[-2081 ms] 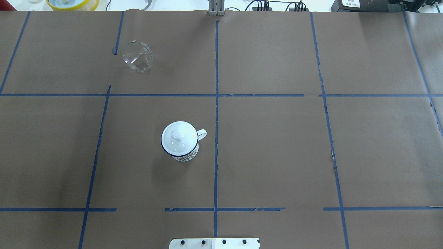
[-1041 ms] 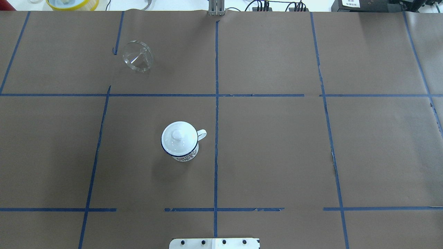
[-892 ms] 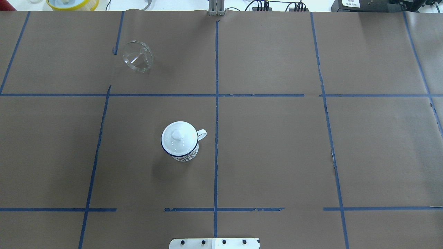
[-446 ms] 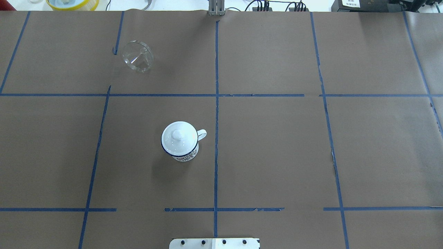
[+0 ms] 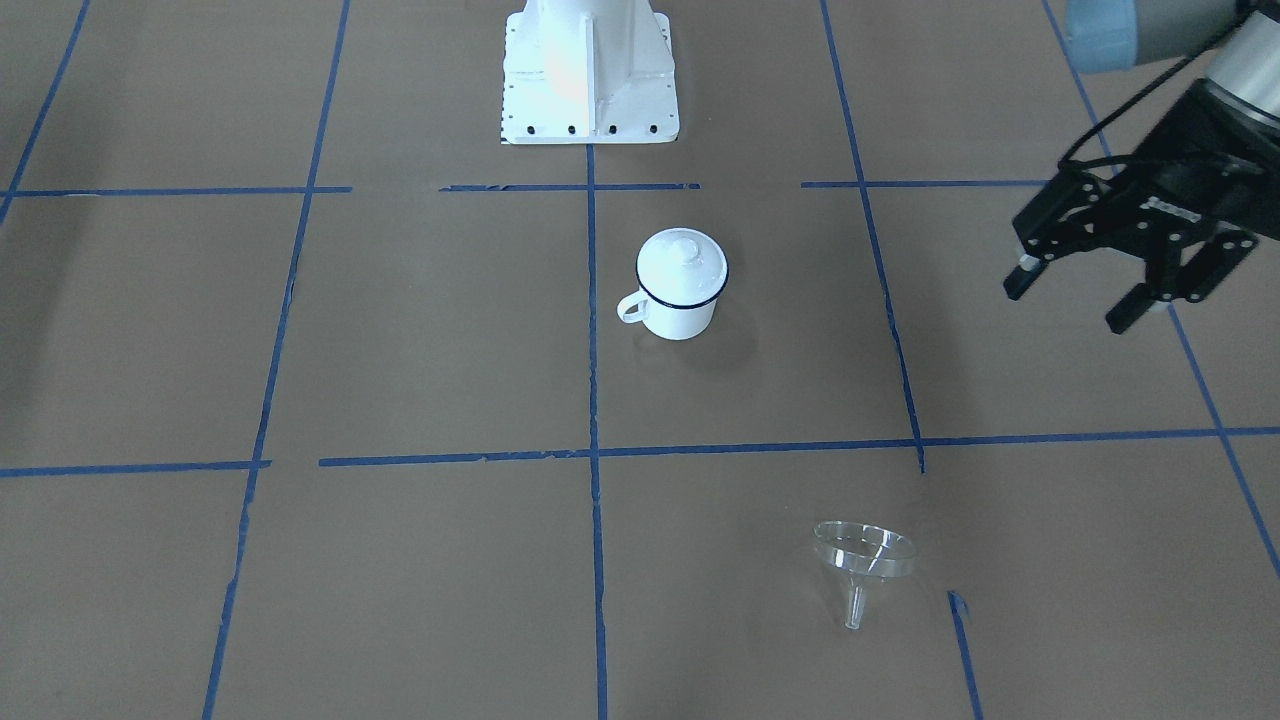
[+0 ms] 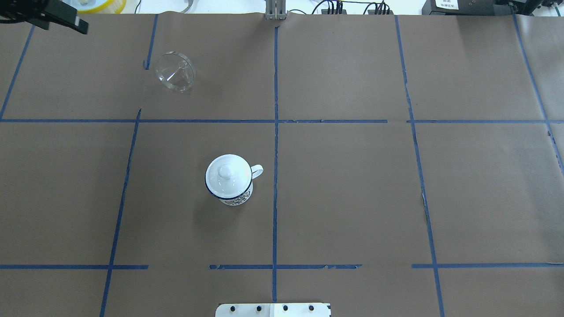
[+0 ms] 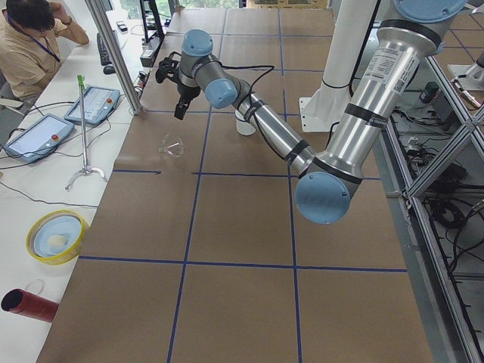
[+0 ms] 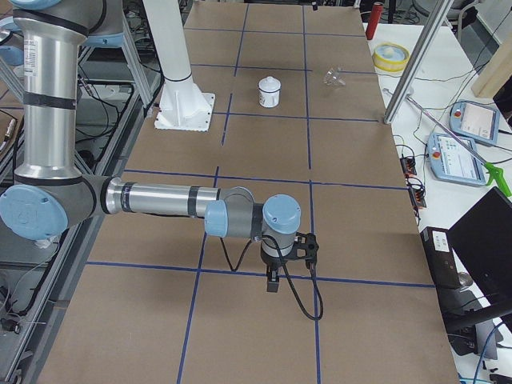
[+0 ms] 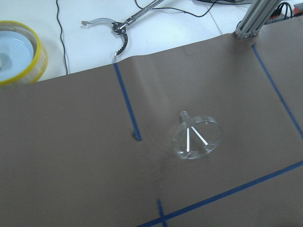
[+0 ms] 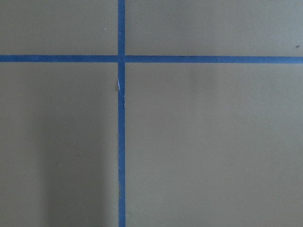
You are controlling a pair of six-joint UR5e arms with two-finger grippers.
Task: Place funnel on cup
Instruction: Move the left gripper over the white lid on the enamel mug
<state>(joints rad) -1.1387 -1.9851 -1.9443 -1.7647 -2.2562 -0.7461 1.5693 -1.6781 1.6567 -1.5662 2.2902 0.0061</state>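
Observation:
The clear funnel (image 6: 175, 77) lies tilted on the brown paper at the far left, and also shows in the left wrist view (image 9: 196, 137) and the front-facing view (image 5: 863, 560). The white cup (image 6: 232, 196) with a dark blue rim stands near the table's middle, its handle to the right. A white knobbed lid (image 6: 225, 174) sits on it. My left gripper (image 5: 1070, 305) is open and empty, in the air left of the funnel and apart from it. My right gripper (image 8: 276, 276) hangs low over the paper far to the right; it is open.
A yellow-rimmed bowl (image 9: 19, 52) and metal tongs (image 9: 113, 26) lie on the white bench past the paper's far edge. An aluminium post (image 9: 253, 19) stands at that edge. The robot's white base (image 5: 590, 70) is at the near edge. An operator (image 7: 34, 45) sits beyond the bench.
The left gripper has come into the top left corner of the overhead view. The funnel, cup and lid have not moved.

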